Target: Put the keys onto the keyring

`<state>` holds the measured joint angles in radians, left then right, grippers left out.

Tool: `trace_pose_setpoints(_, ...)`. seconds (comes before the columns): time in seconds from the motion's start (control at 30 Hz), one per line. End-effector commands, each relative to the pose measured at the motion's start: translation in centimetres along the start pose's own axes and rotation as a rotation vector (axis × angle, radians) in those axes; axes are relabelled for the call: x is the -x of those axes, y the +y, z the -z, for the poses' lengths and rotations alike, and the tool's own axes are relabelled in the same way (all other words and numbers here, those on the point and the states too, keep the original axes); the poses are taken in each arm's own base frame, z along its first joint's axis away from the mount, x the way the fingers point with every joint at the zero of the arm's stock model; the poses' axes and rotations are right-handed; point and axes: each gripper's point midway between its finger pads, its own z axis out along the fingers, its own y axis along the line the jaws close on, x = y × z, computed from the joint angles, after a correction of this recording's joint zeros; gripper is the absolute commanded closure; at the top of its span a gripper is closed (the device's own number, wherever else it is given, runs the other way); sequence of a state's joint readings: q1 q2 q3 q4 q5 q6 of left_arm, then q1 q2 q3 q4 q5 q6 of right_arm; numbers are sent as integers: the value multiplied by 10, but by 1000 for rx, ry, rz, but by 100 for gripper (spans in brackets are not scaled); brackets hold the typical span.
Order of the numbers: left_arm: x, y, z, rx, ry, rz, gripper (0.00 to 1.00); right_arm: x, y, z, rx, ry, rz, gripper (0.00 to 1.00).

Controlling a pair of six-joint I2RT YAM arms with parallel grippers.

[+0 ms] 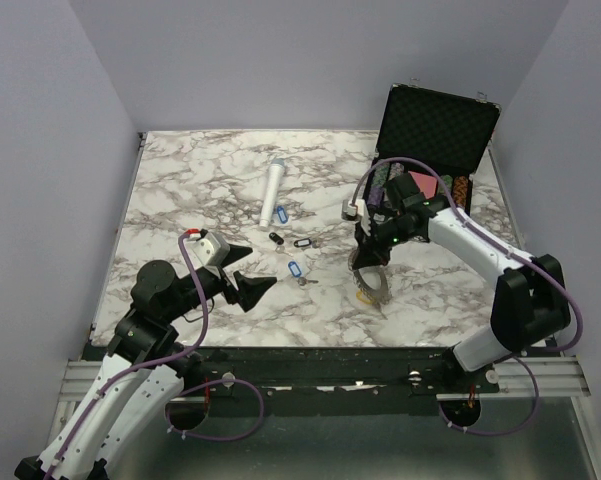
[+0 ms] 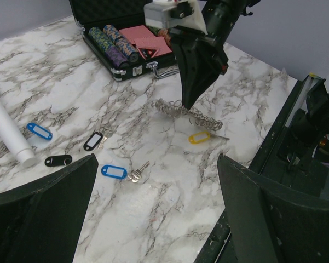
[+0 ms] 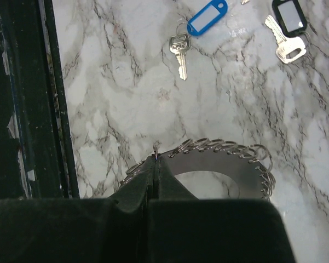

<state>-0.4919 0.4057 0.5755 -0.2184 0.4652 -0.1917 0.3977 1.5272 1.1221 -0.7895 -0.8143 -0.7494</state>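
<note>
One keyring (image 3: 219,160), rim inside the closed right gripper (image 3: 155,164)

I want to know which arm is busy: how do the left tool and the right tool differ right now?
The left tool stands wide open with nothing between its fingers; the right tool is shut on the rim of the keyring. The left tool touches nothing and sits back from the blue-tagged key; the right tool points steeply down, close beside the yellow-tagged key. Both are black and two-fingered.
</note>
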Motion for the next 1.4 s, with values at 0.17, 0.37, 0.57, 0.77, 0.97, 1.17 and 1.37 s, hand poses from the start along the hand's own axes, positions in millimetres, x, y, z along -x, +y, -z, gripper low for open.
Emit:
trace_pose_setpoints(0.17,0,2,0,6,-12,-7,2,3,-30,-67,0,70,-24,98)
trace_pose_setpoints(0.37,-1,4,-1,15,-5,1,2,-6,-25,-85,39,104,-37,93)
trace_pose_setpoints(0.57,-12,10,-12,41,34,118,3,10,-6,-71,109,62,-54,61)
trace_pose_setpoints(0.77,-32,-1,-29,57,138,235,5,35,-2,4,63,-162,-35,47)
trace_pose_setpoints(0.97,-49,0,-43,142,181,259,5,44,-7,80,-162,-400,-14,18)
trace_pose_setpoints(1.17,-57,10,-53,202,209,277,5,37,-2,91,-253,-476,18,0)
trace_pose_setpoints(1.37,-77,21,-52,273,315,281,5,37,10,87,-203,-505,52,0)
